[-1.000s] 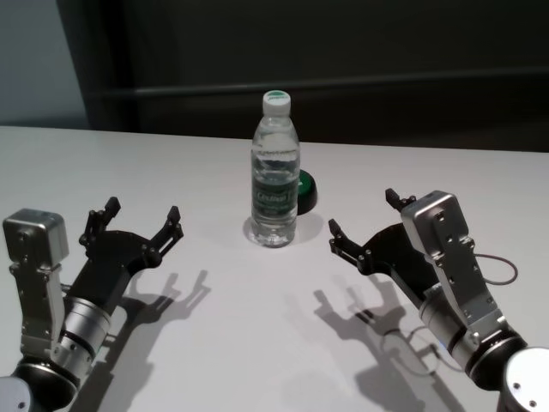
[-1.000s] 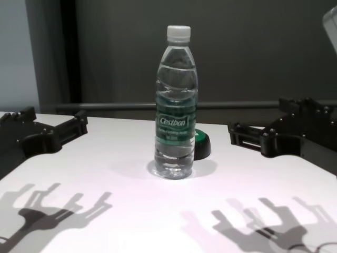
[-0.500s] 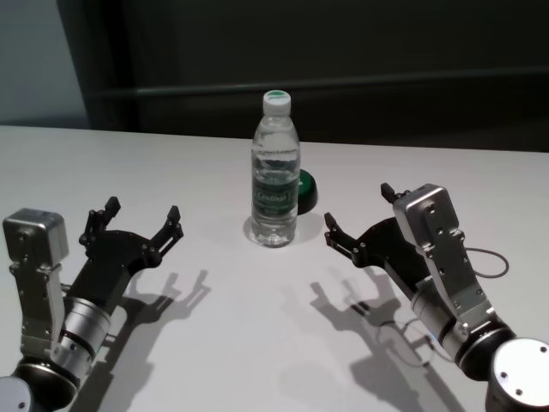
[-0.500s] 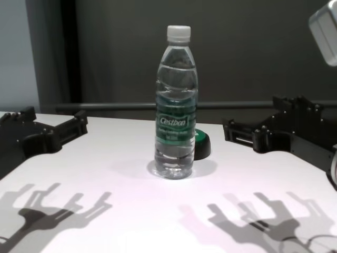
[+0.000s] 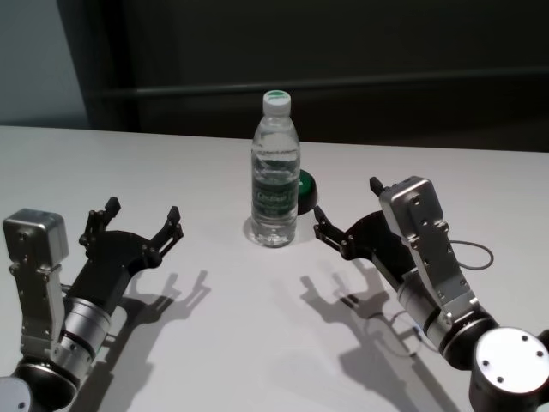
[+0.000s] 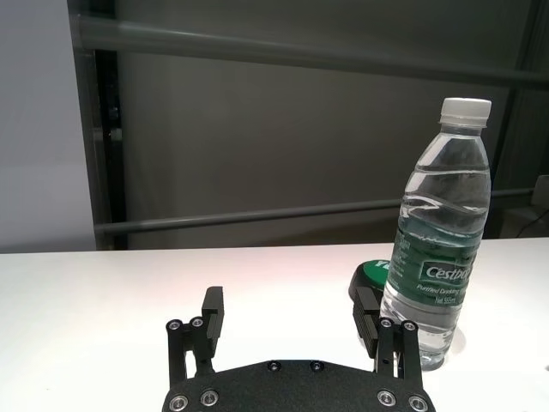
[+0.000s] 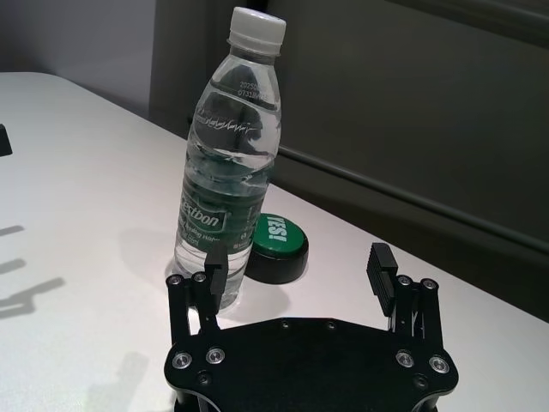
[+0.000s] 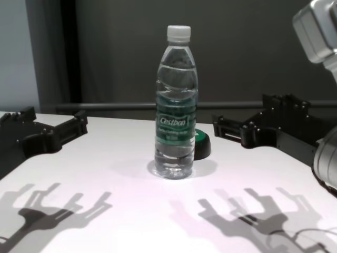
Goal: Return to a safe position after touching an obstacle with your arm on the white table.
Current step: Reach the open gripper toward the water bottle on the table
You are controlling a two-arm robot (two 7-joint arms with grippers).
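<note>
Right hand (image 5: pixel 345 213) near upright bottle (image 5: pixel 275 172)

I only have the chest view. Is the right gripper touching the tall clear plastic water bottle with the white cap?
Observer: No. The head view shows the right gripper open, with bare white table between it and the clear bottle.
Operator: What is the dark thing behind the bottle?
Observer: A low round black puck with a green top. It sits close beside the bottle's base; I cannot tell whether they touch.
Operator: And the left gripper?
Observer: The left gripper is open, well off to the bottle's left.
</note>
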